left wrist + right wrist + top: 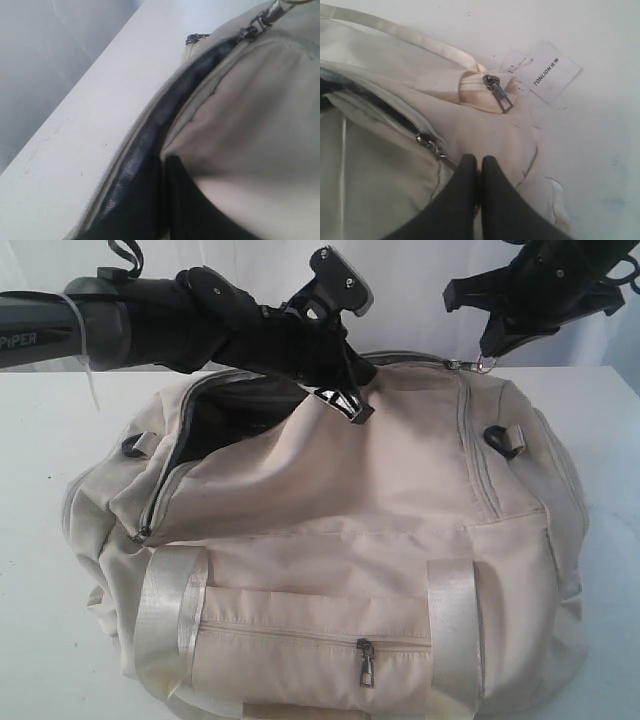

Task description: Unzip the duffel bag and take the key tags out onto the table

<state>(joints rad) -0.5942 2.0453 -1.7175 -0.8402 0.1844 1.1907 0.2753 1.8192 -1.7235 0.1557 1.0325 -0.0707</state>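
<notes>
The cream-white duffel bag [340, 510] lies on the white table [40, 540]. Its top zipper is partly undone, so the dark grey lining [225, 415] shows at the left end. My left gripper [345, 405] reaches across to the middle of the bag's top. In the left wrist view it [164, 159] is shut at the near lip of the opening, seemingly pinching the fabric. My right gripper [487, 352] hangs over the bag's right end, shut [476, 159] on the metal zipper pull [437, 149]. The key tags are out of view.
A white paper label [550, 70] with printed text lies on the table [600, 150] beside the bag's end. An end-pocket zipper pull [500, 95] and a front-pocket pull [366, 660] hang loose. A white curtain hangs behind.
</notes>
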